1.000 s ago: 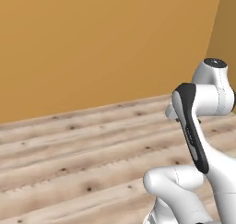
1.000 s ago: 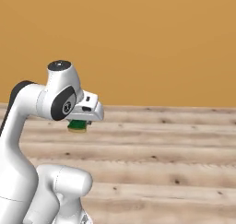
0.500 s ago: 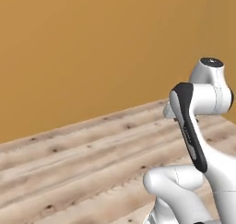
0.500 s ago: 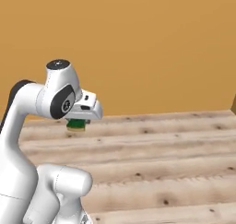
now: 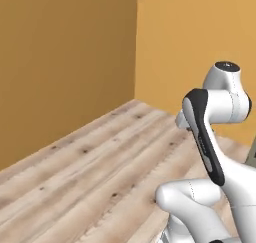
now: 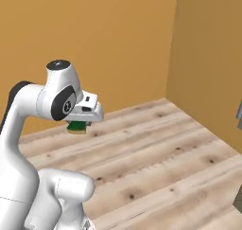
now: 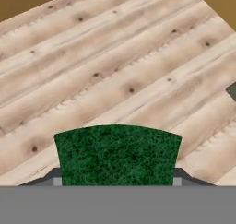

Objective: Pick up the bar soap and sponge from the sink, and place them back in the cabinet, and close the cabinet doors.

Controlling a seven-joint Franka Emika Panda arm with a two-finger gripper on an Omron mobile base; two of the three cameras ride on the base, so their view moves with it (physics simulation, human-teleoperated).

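Note:
My gripper (image 6: 78, 125) is shut on the sponge (image 6: 77, 128), a small block with a dark green face and a yellow layer. It hangs below the white hand, held high over the wooden floor. In the hand view the sponge's green face (image 7: 117, 154) sits between the two dark fingertips (image 7: 55, 178), with floor planks beyond it. The bar soap, the sink, the cabinet and the cabinet doors are out of view.
Light wooden floor (image 6: 156, 148) runs to two orange-brown walls that meet in a corner (image 6: 172, 44). A dark grey edge of some fixture (image 6: 239, 113) shows at the right border, and again low at the right (image 6: 238, 203).
The whole picture has swung as the base turned: the room corner and a second wall have come into view. The arm keeps its pose with the sponge still gripped.

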